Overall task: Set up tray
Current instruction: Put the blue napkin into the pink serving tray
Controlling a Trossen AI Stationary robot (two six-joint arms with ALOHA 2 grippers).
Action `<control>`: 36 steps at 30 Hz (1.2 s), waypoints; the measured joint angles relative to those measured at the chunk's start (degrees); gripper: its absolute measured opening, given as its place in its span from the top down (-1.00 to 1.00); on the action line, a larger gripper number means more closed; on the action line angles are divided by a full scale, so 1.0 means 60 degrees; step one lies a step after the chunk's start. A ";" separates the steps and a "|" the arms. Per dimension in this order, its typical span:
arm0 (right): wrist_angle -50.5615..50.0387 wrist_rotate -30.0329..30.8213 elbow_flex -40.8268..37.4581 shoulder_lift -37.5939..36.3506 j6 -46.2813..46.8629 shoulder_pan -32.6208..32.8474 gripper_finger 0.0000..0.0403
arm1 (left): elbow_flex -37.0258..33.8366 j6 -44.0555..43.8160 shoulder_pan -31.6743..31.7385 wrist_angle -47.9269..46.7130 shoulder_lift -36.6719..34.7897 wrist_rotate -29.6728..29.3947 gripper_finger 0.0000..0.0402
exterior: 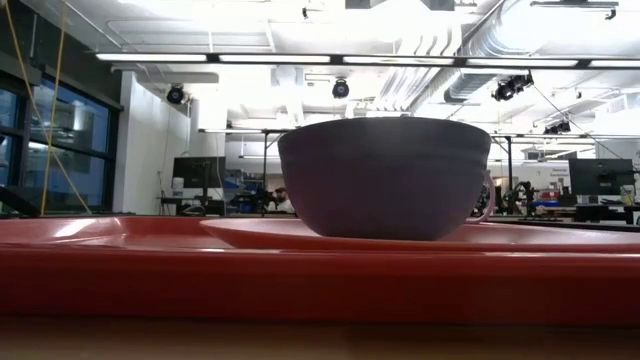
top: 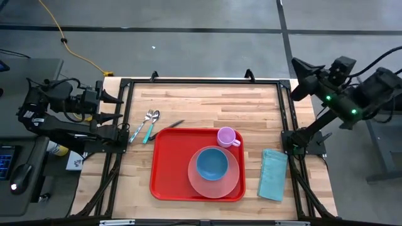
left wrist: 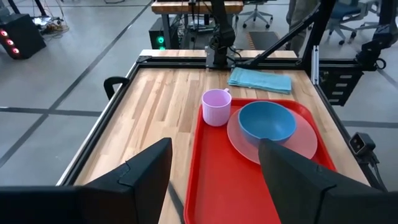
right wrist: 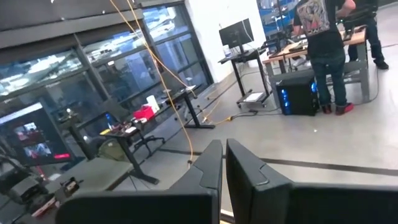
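The red tray (top: 168,168) lies on the wooden table, near the front middle. On it rests a round pink plate (top: 217,183) with a blue bowl (top: 212,163) standing in it, and a pink cup (top: 227,136) stands at the tray's far right corner. The low view shows the tray's rim (exterior: 300,280) and the bowl (exterior: 385,175) from close by. My left gripper (top: 119,108) is open at the table's left edge and points across the table, with nothing between its fingers (left wrist: 214,180). My right gripper (top: 295,95) is shut and raised over the far right corner, pointing away into the room (right wrist: 224,168).
A fork and a spoon with teal handles (top: 149,124) and a dark knife (top: 166,129) lie on the wood left of the tray's far corner. A folded teal napkin (top: 273,174) lies right of the tray. A black frame (top: 201,81) borders the table. A person stands in the room beyond (right wrist: 320,37).
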 joint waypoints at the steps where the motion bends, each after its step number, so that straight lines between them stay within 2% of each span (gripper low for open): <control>1: 0.1015 0.0003 0.0000 0.0132 -0.0983 0.0028 1.00 | 0.0000 -0.0041 0.0000 0.0004 0.0000 0.0000 -0.36; 3: 0.2657 0.0008 0.0000 0.0328 -0.2546 0.0089 1.00 | 0.0000 -0.0105 0.0001 0.0001 0.0000 -0.0003 -0.36; 5: 0.3224 0.0010 0.0000 0.0395 -0.3101 0.0118 1.00 | 0.0000 -0.0107 0.0003 0.0000 0.0000 -0.0003 -0.36; 17: 0.3044 0.0006 -0.0009 0.1034 -0.2784 0.1200 1.00 | 0.0000 -0.0110 0.0002 0.0004 0.0000 -0.0040 -0.36; 36: 0.3080 -0.0012 -0.0015 0.3205 0.0399 0.2912 1.00 | 0.0000 -0.0172 0.0004 0.0076 0.0000 -0.0037 -0.36</control>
